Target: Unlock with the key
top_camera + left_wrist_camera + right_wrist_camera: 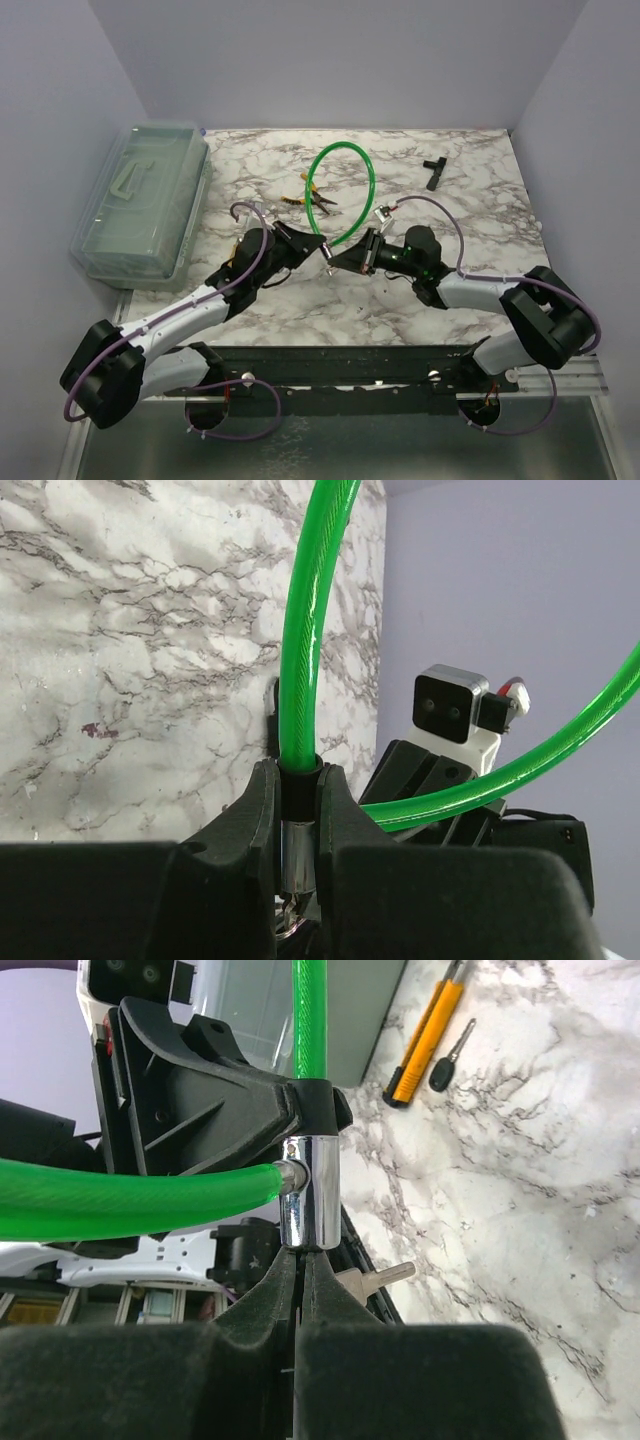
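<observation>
Jaws of the right gripper [302, 1260] are squeezed tight on the key [385, 1274], a tiny silvery thing. A bit of it pokes out to one side of them. Their tips touch one end of the shiny barrel [308, 1190] of the green cable lock [303, 630]. I cannot tell if the key's tip is inside the barrel. From the other side, the jaws of the left gripper [297, 810] pinch the barrel and its black collar. The two grippers meet nose to nose above the tabletop [470, 210]. Farther back lie yellow-handled pliers [425, 1045], and a dark-headed key [441, 1073] lies just beside a yellow utility knife. A black T-shaped piece [433, 170] lies far back on the right. A clear plastic box [140, 200] sits at the left edge.
</observation>
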